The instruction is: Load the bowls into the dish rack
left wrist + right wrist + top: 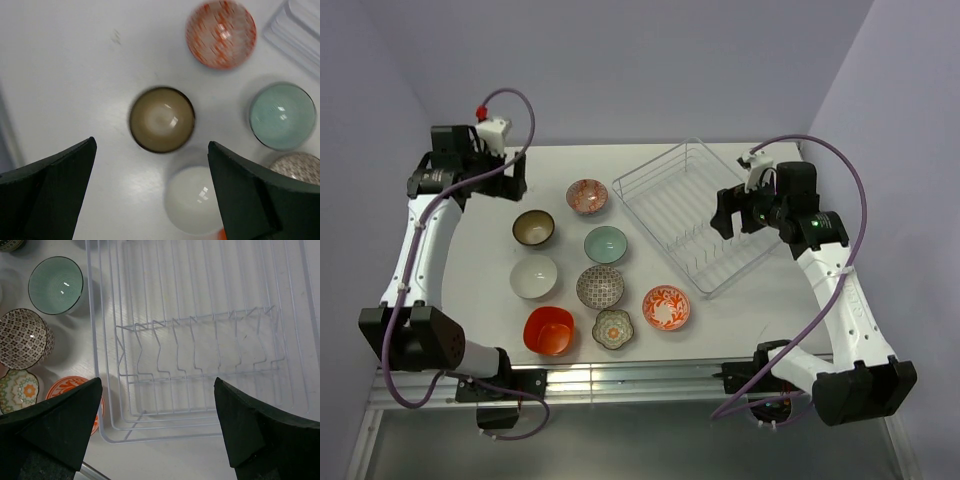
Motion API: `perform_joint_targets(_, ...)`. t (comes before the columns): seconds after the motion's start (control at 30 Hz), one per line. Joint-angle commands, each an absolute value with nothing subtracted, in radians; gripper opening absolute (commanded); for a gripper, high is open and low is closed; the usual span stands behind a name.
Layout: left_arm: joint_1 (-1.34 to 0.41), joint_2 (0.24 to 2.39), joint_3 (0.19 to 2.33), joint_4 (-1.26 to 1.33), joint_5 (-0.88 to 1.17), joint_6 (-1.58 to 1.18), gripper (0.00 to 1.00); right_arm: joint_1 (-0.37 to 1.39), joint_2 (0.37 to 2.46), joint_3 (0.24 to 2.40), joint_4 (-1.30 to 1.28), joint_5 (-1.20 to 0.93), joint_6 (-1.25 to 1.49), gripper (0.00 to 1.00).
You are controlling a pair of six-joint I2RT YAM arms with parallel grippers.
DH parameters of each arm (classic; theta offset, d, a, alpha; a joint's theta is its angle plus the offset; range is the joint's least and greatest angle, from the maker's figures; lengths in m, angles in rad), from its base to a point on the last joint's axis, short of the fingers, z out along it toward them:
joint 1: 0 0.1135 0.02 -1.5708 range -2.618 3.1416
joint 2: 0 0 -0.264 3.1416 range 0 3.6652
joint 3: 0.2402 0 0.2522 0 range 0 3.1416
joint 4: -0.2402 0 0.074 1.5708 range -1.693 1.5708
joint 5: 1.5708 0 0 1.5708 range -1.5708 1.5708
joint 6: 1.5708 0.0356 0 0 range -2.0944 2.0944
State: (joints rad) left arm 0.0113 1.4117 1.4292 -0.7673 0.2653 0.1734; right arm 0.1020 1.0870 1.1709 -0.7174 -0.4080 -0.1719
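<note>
Several bowls stand on the white table left of the dish rack (672, 205): striped orange (587, 196), dark brown (534, 228), teal (606, 244), white (534, 276), grey-brown patterned (600, 287), orange patterned (666, 307), flower-shaped (613, 328) and orange-red (549, 331). My left gripper (508, 175) hangs open at the back left. In its wrist view the left gripper (151, 145) is above the brown bowl (161, 119) and the white bowl (197, 200). My right gripper (157, 382) is open and empty above the rack (200, 320), which holds nothing.
The rack sits askew at the back right, its near corner beside the orange patterned bowl (67, 387). The teal bowl (55, 285) and the grey-brown bowl (22, 337) lie just left of the rack's rim. Purple walls close in the table on three sides.
</note>
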Motion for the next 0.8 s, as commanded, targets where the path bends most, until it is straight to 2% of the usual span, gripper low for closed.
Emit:
perform_joint_targets(0.0,0.008,1.425,1.594,-0.614,0.135,0.294,0.99,0.095,1.078,1.224,-0.670,-0.377,-0.173,1.00)
perform_joint_targets(0.1,0.009,1.511,1.725,-0.676,0.231,0.342,0.99,0.095,1.098,1.268,-0.676,-0.354,-0.189,1.00)
perform_joint_targets(0.27,-0.035,1.693,1.888,-0.724,0.279,0.194,0.98,0.084,1.123,1.305,-0.637,-0.256,-0.112,1.00)
perform_joint_targets(0.4,-0.040,1.824,1.940,-0.690,0.332,0.081,0.86,0.045,1.161,1.328,-0.629,-0.238,-0.022,1.00)
perform_joint_targets(0.57,-0.063,1.989,1.962,-0.626,0.408,0.000,0.81,-0.041,1.189,1.354,-0.652,-0.301,-0.038,1.00)
perform_joint_targets(0.77,-0.074,2.158,2.022,-0.615,0.429,-0.067,0.74,-0.049,1.174,1.350,-0.657,-0.301,-0.026,1.00)
